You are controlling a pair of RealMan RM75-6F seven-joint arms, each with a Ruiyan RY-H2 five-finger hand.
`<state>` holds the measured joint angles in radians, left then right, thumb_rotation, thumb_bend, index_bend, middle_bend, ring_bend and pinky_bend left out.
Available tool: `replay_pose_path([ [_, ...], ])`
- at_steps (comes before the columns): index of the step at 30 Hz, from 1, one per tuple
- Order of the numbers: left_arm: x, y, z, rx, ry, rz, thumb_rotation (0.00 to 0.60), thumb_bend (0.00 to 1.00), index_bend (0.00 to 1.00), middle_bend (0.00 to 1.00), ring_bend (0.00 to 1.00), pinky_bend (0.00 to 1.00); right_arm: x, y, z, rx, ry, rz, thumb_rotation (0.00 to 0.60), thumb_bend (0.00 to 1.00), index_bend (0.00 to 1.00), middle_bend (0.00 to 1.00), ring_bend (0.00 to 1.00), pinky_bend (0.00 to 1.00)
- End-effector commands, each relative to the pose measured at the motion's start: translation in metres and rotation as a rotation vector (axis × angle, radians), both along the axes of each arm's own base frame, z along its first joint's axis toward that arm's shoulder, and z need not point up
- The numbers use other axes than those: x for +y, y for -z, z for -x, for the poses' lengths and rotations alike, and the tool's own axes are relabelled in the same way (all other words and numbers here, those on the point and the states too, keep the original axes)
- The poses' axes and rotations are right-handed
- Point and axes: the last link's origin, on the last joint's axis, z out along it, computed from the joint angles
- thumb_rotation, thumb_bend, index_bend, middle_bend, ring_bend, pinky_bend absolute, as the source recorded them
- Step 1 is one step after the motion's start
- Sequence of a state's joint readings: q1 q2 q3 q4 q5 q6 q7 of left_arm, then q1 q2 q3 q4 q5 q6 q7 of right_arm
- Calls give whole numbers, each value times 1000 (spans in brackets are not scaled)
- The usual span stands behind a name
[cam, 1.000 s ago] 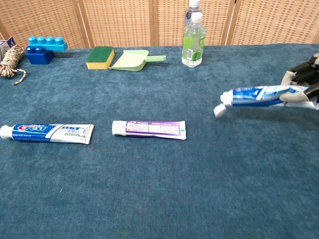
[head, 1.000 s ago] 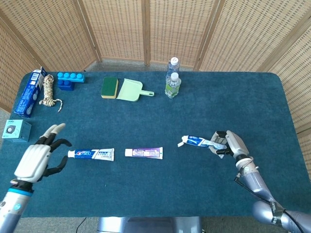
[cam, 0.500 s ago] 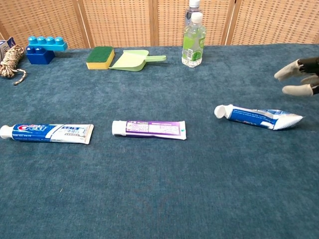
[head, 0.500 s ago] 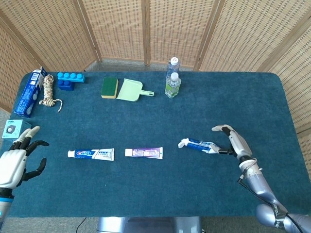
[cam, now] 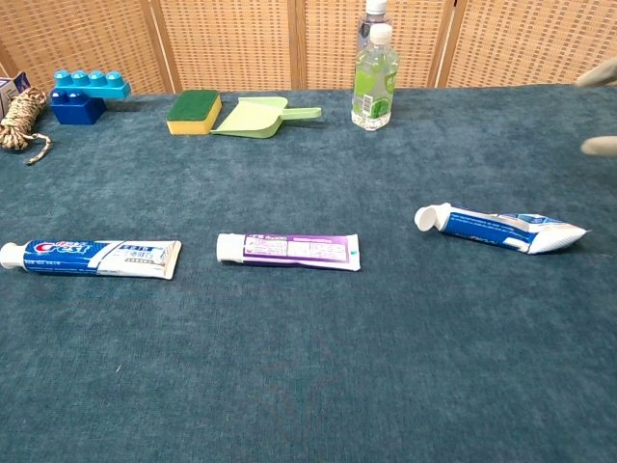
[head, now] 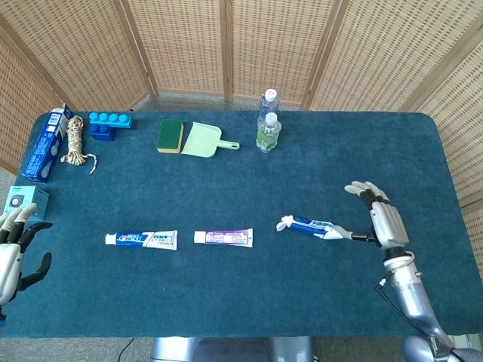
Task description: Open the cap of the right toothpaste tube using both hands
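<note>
The right toothpaste tube (head: 315, 227) lies on the desk (head: 302, 181); just beside it, the right hand (head: 381, 219) is spread and empty; the left hand (head: 10, 253), well apart from it, is likewise released.

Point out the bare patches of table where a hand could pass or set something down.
Free: the wide band between the toothpaste row and the back items, and the near strip in front of the tubes. Crowded: the back edge, from the rope and blue block past the sponge and dustpan to the bottles.
</note>
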<state>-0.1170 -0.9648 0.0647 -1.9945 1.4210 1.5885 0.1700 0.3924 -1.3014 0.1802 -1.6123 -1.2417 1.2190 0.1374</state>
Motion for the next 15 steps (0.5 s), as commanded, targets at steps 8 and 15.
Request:
replay_pose_path([
  [8, -29, -2, 28, 1, -60, -70, 600, 405, 227, 90, 0, 19, 63, -12, 1, 260, -49, 77, 507, 165, 222, 154, 0, 88],
  [15, -46, -4, 40, 1, -60, -103, 600, 405, 227, 97, 0, 20, 90, -18, 5, 268, -30, 79, 525, 164, 232, 158, 0, 88],
])
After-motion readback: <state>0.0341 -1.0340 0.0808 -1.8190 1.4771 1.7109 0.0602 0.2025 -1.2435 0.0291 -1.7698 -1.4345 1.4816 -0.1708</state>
